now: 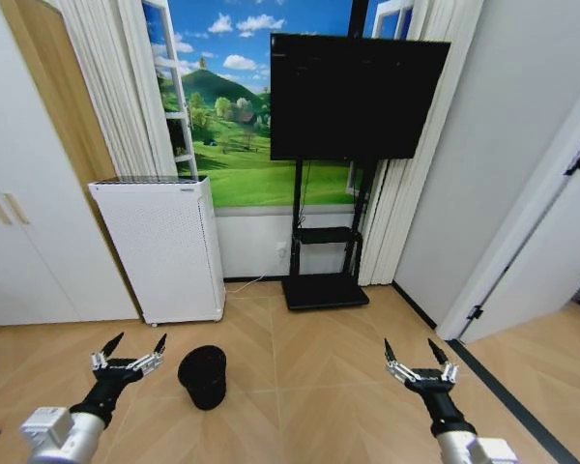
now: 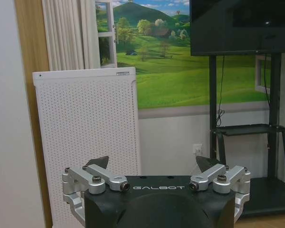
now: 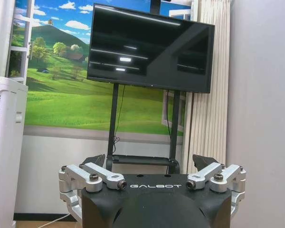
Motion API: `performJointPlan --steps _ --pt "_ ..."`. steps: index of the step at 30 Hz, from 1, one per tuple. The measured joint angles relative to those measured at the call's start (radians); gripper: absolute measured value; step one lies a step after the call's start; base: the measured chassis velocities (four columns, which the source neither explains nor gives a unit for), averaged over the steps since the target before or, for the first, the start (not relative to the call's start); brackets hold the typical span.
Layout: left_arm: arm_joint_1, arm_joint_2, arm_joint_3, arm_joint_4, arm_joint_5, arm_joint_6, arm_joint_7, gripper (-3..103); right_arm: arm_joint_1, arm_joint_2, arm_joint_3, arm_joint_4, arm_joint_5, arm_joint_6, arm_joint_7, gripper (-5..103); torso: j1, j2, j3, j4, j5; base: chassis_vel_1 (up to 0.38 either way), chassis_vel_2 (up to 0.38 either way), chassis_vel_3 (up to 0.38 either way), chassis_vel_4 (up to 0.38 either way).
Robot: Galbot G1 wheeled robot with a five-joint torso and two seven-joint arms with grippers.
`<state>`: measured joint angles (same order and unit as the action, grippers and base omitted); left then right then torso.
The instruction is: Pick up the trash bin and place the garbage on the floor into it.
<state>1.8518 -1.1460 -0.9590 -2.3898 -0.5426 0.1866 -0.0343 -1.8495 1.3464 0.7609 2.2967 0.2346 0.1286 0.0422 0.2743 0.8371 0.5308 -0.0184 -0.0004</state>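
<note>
Left gripper (image 1: 135, 346): fingers spread wide, holding nothing, hanging above the wooden floor (image 1: 319, 387) at the lower left of the head view.
Trash bin (image 1: 204, 376): standing upright on the floor just to the right of the left gripper and farther from the robot than its fingertips (apart from them, not touching).
Right gripper (image 1: 416, 351): fingers likewise spread and empty, hanging over the floor well to the right of the bin.
Air purifier (image 1: 164, 246): a white perforated box standing against the wall, beyond the left gripper and the bin.
Television (image 1: 356, 97): a dark screen on a black stand (image 1: 324, 280), beyond and between the two grippers, nearer the right one.
Wall mural (image 1: 232, 126): green hills under a blue sky, behind the purifier and the screen.
</note>
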Motion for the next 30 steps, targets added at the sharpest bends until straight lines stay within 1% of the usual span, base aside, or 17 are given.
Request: performJointPlan --steps 3,5,6,7,9,11,12,13,16,17,18,19,20,21,24,26,30 --pt "0.0 0.0 0.0 0.0 0.0 0.0 0.001 100 0.0 0.0 0.0 0.0 0.0 0.0 0.0 100 0.0 0.0 0.0 -0.0002 0.0012 0.353 -0.339 -0.34 0.358" --pt "0.0 0.0 0.0 0.0 0.0 0.0 0.0 100 0.0 0.0 0.0 0.0 0.0 0.0 0.0 100 0.0 0.0 0.0 -0.0001 0.0006 0.34 -0.371 -0.392 0.359" --pt "0.0 0.0 0.0 0.0 0.0 0.0 0.0 100 0.0 0.0 0.0 0.0 0.0 0.0 0.0 100 0.0 0.0 0.0 -0.0001 -0.0012 0.34 -0.335 -0.323 0.359" --pt "0.0 0.0 0.0 0.0 0.0 0.0 0.001 100 0.0 0.0 0.0 0.0 0.0 0.0 0.0 100 0.0 0.0 0.0 -0.0002 0.0016 0.358 -0.342 -0.379 0.335" --pt "0.0 0.0 0.0 0.0 0.0 0.0 0.0 100 0.0 0.0 0.0 0.0 0.0 0.0 0.0 100 0.0 0.0 0.0 -0.0002 0.0015 0.363 -0.342 -0.379 0.347" --pt "0.0 0.0 0.0 0.0 0.0 0.0 0.001 100 0.0 0.0 0.0 0.0 0.0 0.0 0.0 100 0.0 0.0 0.0 -0.0002 0.001 0.368 -0.381 -0.364 0.359" --pt "0.0 0.0 0.0 0.0 0.0 0.0 0.0 100 0.0 0.0 0.0 0.0 0.0 0.0 0.0 100 0.0 0.0 0.0 -0.0001 -0.0015 0.321 -0.381 -0.357 0.365" --pt "0.0 0.0 0.0 0.0 0.0 0.0 0.0 100 0.0 0.0 0.0 0.0 0.0 0.0 0.0 100 0.0 0.0 0.0 -0.0002 0.0017 0.367 -0.344 -0.386 0.344" --pt "0.0 0.0 0.0 0.0 0.0 0.0 0.0 100 0.0 0.0 0.0 0.0 0.0 0.0 0.0 100 0.0 0.0 0.0 -0.0001 0.0006 0.354 -0.338 -0.352 0.343" --pt "0.0 0.0 0.0 0.0 0.0 0.0 0.001 100 0.0 0.0 0.0 0.0 0.0 0.0 0.0 100 0.0 0.0 0.0 0.0 -0.0013 0.324 -0.358 -0.26 0.273" --pt "0.0 0.0 0.0 0.0 0.0 0.0 0.001 100 0.0 0.0 0.0 0.0 0.0 0.0 0.0 100 0.0 0.0 0.0 0.0 -0.0013 0.324 -0.358 -0.26 0.273" --pt "0.0 0.0 0.0 0.0 0.0 0.0 0.001 100 0.0 0.0 0.0 0.0 0.0 0.0 0.0 100 0.0 0.0 0.0 -0.0002 0.0011 0.324 -0.265 -0.26 0.273" --pt "0.0 0.0 0.0 0.0 0.0 0.0 0.001 100 -0.001 0.0 0.0 0.0 0.0 0.0 0.0 100 -0.001 0.0 0.0 -0.0002 0.0015 0.232 -0.265 -0.245 0.229" --pt "0.0 0.0 0.0 0.0 0.0 0.0 0.0 100 0.0 0.0 0.0 0.0 0.0 0.0 0.0 100 -0.001 0.0 0.0 0.0007 -0.0007 0.14 -0.133 -0.245 0.152" --pt "0.0 0.0 0.0 0.0 0.0 0.0 0.0 100 0.0 0.0 0.0 0.0 0.0 0.0 0.0 100 -0.001 0.0 0.0 0.0001 -0.0003 0.074 -0.034 -0.173 0.152" --pt "0.0 0.0 0.0 0.0 0.0 0.0 0.001 100 -0.001 0.0 0.0 0.0 0.0 0.0 0.0 100 0.0 0.0 0.0 -0.0012 0.0009 -0.005 -0.041 -0.039 0.027" --pt "0.0 0.0 0.0 0.0 0.0 0.0 0.001 100 0.001 0.0 0.0 0.0 0.0 0.0 0.0 100 0.001 -0.001 0.0 0.0002 0.0006 -0.071 0.019 0.058 -0.034"
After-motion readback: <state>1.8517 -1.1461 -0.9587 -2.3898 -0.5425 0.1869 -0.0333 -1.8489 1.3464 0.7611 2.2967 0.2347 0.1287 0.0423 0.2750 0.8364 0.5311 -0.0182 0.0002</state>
